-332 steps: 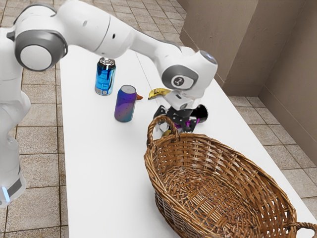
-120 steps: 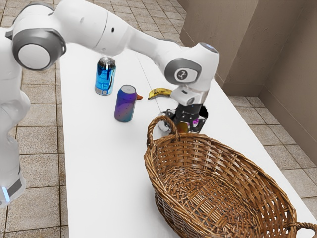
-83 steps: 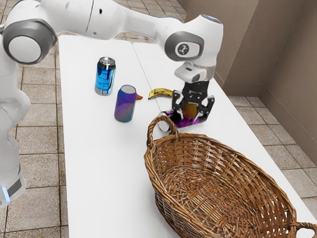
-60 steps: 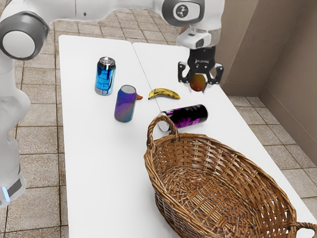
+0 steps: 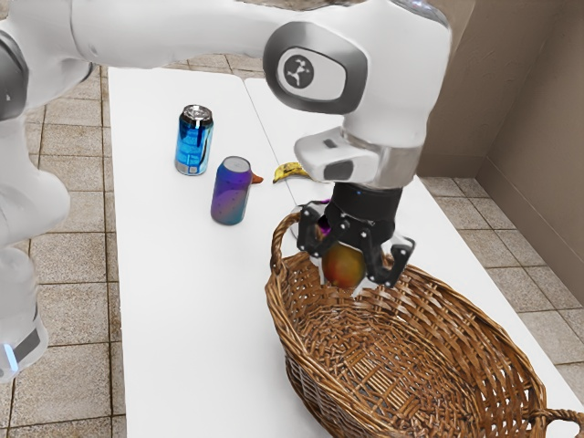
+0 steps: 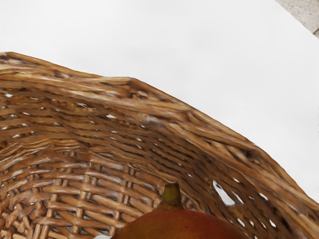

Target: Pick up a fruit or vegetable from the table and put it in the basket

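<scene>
The fingers (image 5: 396, 264) are closed on a round red-orange fruit (image 5: 344, 265), pinching it from two sides, near the centre of the exterior view. The fruit is over the inside of the wicker basket (image 5: 401, 365), toward the basket's upper-left end in that view. In the wrist view its green stem shows above the woven floor and wall. The hand points down, with a slight lean toward the exterior view's lower left. Above it the white wrist (image 5: 383, 109) takes up the upper right of the frame, and the arm (image 5: 173, 32) runs in from the upper left along the top edge.

The basket fills the lower right of the exterior view; its near handle (image 5: 277, 248) rises just beside the hand, on the exterior view's left. Behind the hand, a black and magenta can (image 5: 325, 224) is mostly hidden, and a banana (image 5: 288, 171) shows partly past the wrist. Left of these, a purple-teal can (image 5: 232, 192) stands upright, with a small orange-red tip (image 5: 256, 179) peeking out behind it. Farther up and left, a blue can (image 5: 193, 141) stands on the white worktop (image 5: 192, 319).
</scene>
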